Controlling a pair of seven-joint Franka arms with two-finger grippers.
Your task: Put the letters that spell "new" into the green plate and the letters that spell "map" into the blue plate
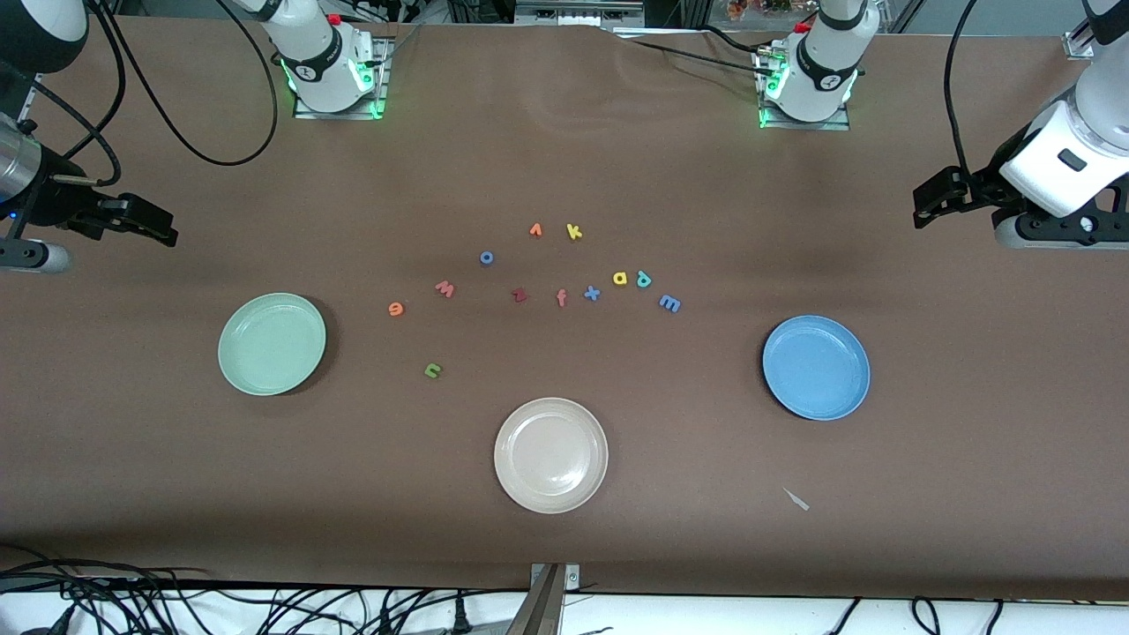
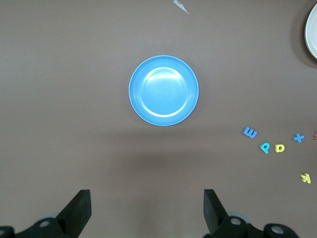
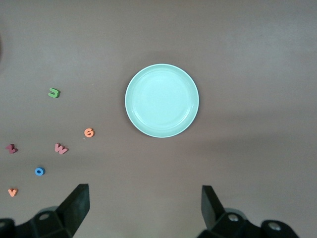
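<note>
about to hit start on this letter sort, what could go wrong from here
The yellow a and teal p lie almost touching, so open jaws coming down on one may nudge or trap the other. The blue x sits close by and could be taken for the blue m. The orange e reads like a 6.

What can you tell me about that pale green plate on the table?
The green plate is round, a pale mint colour, smooth and a little glossy like plastic, with a shallow raised rim around a flat middle. It lies flat and right way up on the brown table, toward the right arm's end. Nothing is in it and nothing touches it but the table. The closest letter is the small orange e, lying apart from it. The right wrist view looks straight down on the plate.
</note>
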